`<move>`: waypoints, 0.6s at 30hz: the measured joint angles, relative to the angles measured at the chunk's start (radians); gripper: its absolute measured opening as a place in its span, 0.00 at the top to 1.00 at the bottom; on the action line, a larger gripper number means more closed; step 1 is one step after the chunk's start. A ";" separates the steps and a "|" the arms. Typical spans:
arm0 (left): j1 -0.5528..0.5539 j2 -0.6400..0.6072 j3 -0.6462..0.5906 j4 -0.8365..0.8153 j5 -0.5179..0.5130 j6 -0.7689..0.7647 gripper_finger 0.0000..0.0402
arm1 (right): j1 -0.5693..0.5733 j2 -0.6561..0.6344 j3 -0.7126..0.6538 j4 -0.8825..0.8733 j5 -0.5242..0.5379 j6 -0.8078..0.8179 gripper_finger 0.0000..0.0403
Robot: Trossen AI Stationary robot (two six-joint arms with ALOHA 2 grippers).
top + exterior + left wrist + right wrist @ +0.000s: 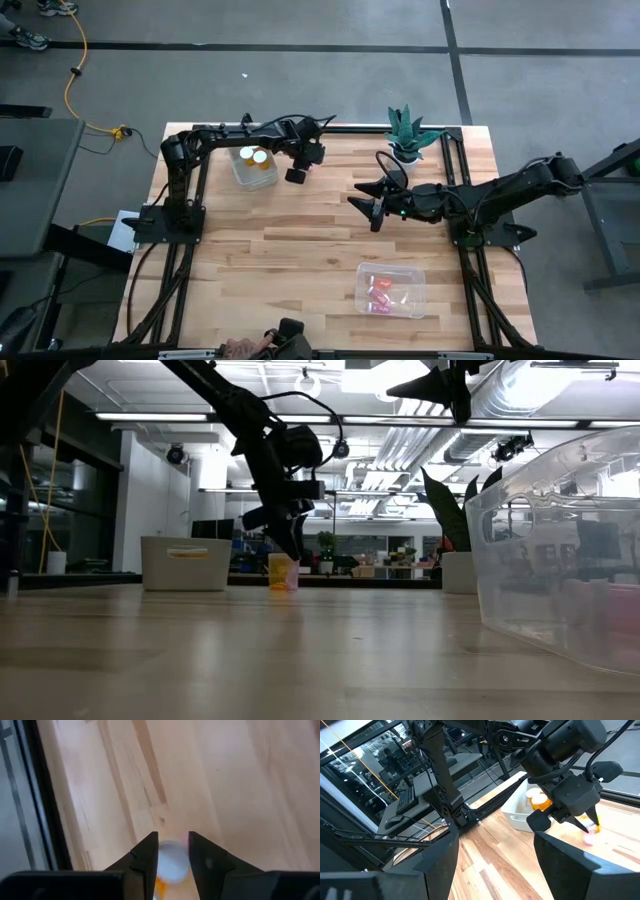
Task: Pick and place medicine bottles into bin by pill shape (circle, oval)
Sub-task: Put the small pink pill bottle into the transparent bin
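Note:
A small medicine bottle with a white cap stands upright on the wooden table, just right of a whitish tub that holds two amber bottles. My left gripper comes down on it and is shut on it. In the right wrist view it shows as a pinkish bottle below that gripper. My right gripper hangs open and empty over the table's middle, right of the bottle. A clear tub near the front holds reddish-pink bottles. My left gripper pinches the bottle at its white cap between its two fingers, one on each side. The fingers come from above, pointing down. The bottle stands upright below them; whether its base is on the table or just off it, I cannot tell.
A potted green plant stands at the table's far edge, right of centre. In the low view the clear tub's wall fills the right side. Bare wood lies between the two tubs.

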 joint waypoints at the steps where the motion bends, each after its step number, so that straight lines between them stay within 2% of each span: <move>1: -0.003 -0.004 -0.001 -0.003 0.001 -0.006 0.77 | 0.000 0.000 0.000 0.000 0.000 0.000 0.37; 10: -0.016 -0.079 -0.001 0.013 -0.001 -0.045 0.78 | 0.000 0.000 0.000 0.000 0.000 -0.019 0.37; 13: -0.016 -0.117 -0.002 0.013 -0.036 -0.064 0.78 | 0.000 0.000 0.000 0.001 0.000 -0.019 0.37; 18: -0.005 -0.183 -0.002 0.013 -0.040 -0.175 0.78 | 0.000 0.000 0.000 0.005 0.000 -0.019 0.37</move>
